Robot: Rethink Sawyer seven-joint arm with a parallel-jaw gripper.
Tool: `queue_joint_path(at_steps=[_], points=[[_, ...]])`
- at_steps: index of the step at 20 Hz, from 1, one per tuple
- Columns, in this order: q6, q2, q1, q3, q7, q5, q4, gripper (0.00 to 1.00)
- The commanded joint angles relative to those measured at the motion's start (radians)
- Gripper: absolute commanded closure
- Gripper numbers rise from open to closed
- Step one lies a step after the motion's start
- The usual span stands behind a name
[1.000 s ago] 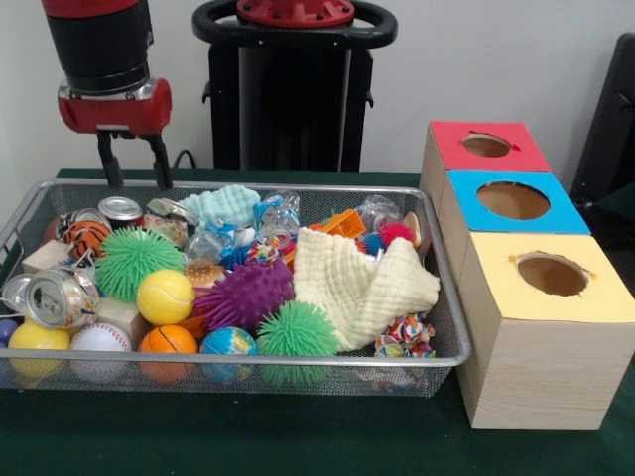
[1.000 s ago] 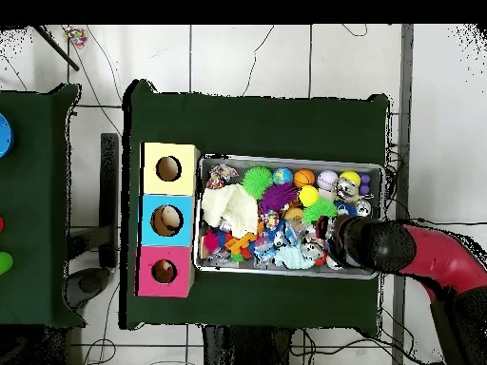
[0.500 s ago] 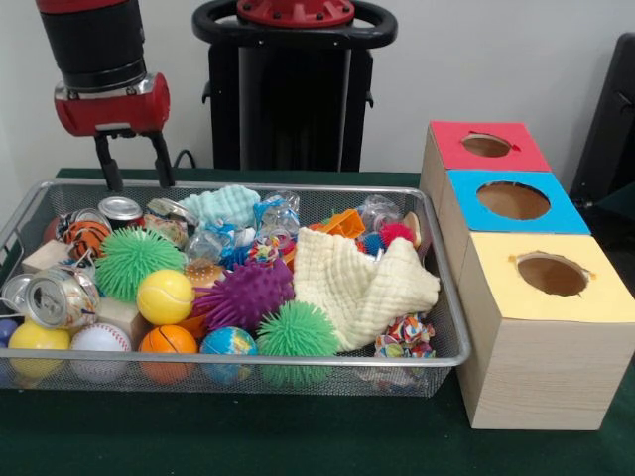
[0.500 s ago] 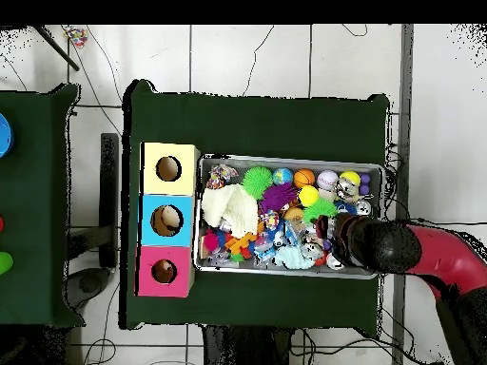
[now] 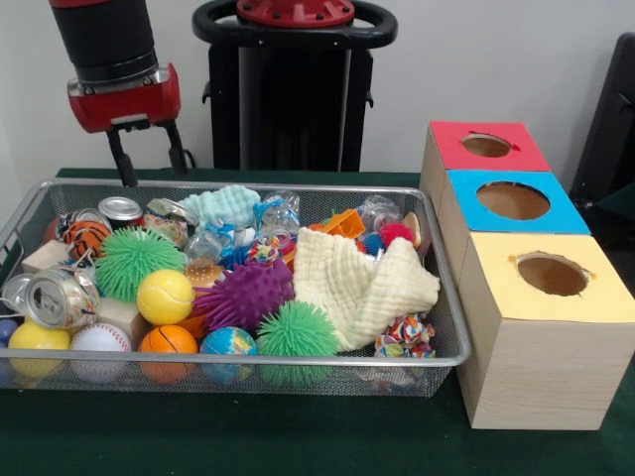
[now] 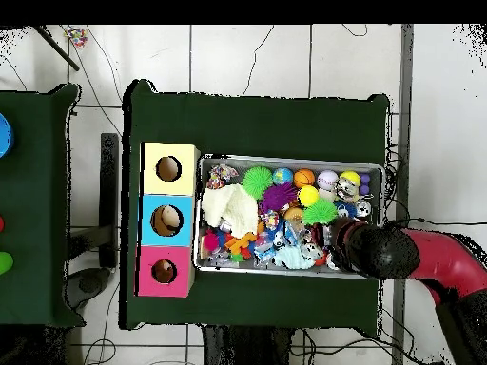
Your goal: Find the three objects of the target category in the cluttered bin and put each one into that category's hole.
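Overhead, gripper [image 5: 152,156] hanging open and empty above far corner of wire bin [image 5: 451,327], fingers [image 5: 123,165] spread, clear of clutter. Below: tin cans [image 5: 121,210], spiky green ball [image 5: 134,260], yellow ball [image 5: 165,296], purple ball [image 5: 244,294], cream cloth [image 5: 362,283]. Beside bin, touching: box with red hole [image 5: 486,146], blue hole [image 5: 513,200], yellow hole [image 5: 552,275].
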Motion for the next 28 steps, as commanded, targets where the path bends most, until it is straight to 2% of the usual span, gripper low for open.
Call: queue_joint_path(at_steps=[1,8,13,19,22,28], points=[[0.124,0.084,-0.030,0.082,-0.366,-0.080,0.048,0.00],[0.120,0.192,-0.068,0.086,-0.459,-0.130,-0.002,0.00],[0.092,0.238,-0.099,0.084,-0.500,-0.184,-0.002,0.00],[0.033,0.274,-0.132,0.076,-0.453,-0.218,0.073,0.00],[0.027,0.293,-0.149,0.078,-0.407,-0.199,0.109,0.00],[0.001,0.240,-0.185,0.101,-0.339,-0.189,0.192,0.00]])
